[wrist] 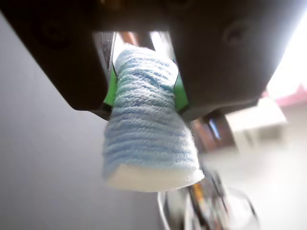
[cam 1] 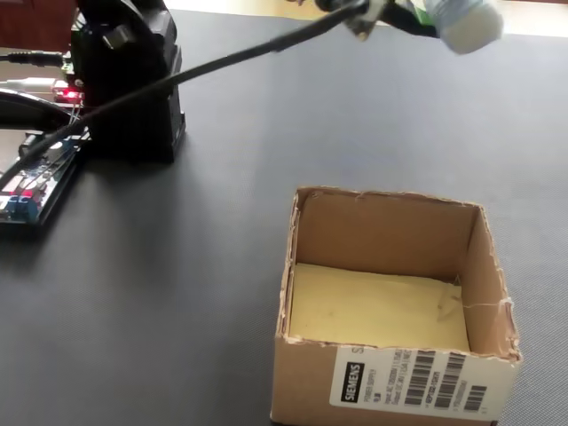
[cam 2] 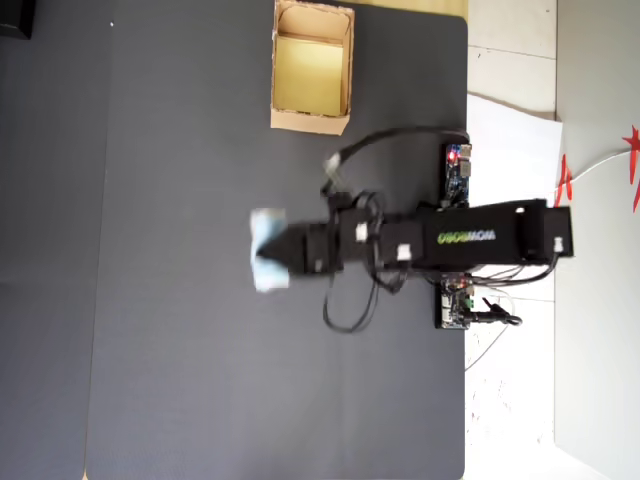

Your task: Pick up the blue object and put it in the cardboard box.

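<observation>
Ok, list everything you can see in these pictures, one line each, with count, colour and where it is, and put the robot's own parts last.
blue object: one, pale blue with a whitish end, held in the gripper, up off the mat.
cardboard box: one, tan with a yellowish inside, open and empty, near the top edge of the mat in the overhead view; a white barcode label on its side.
mat: one, dark grey, covers most of the table.
circuit boards: two, with a red light, either side of the arm's base at the mat's right edge.
cables: black, looping around the arm.
arm: one, black, reaching left across the mat.
gripper: one, black fingers with green pads, shut on the blue object.
</observation>
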`<state>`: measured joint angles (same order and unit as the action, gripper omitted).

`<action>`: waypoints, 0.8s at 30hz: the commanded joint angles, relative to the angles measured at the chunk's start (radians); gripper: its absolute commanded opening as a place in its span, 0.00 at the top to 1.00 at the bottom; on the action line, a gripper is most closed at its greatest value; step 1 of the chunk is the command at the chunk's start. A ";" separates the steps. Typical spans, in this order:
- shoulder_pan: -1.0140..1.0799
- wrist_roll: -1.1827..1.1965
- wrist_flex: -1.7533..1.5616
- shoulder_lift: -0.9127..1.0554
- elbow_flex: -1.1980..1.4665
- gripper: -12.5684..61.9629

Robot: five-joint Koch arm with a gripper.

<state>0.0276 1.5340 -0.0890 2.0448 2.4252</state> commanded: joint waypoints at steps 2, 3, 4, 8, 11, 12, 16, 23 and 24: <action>0.109 -0.020 -0.123 0.084 -0.018 0.94; 0.156 -0.025 -0.126 0.095 -0.015 0.94; 0.207 -0.026 -0.126 0.101 -0.015 0.94; 0.359 -0.060 -0.118 0.123 -0.014 0.94; 0.459 -0.075 -0.109 0.121 -0.018 0.94; 0.480 -0.077 -0.104 0.118 -0.020 0.94; 0.578 -0.087 -0.063 0.080 -0.048 0.94; 0.706 -0.127 0.126 -0.051 -0.155 0.93; 0.716 -0.130 0.201 -0.091 -0.209 0.77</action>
<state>0.7455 1.4036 0.1427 1.9205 2.2826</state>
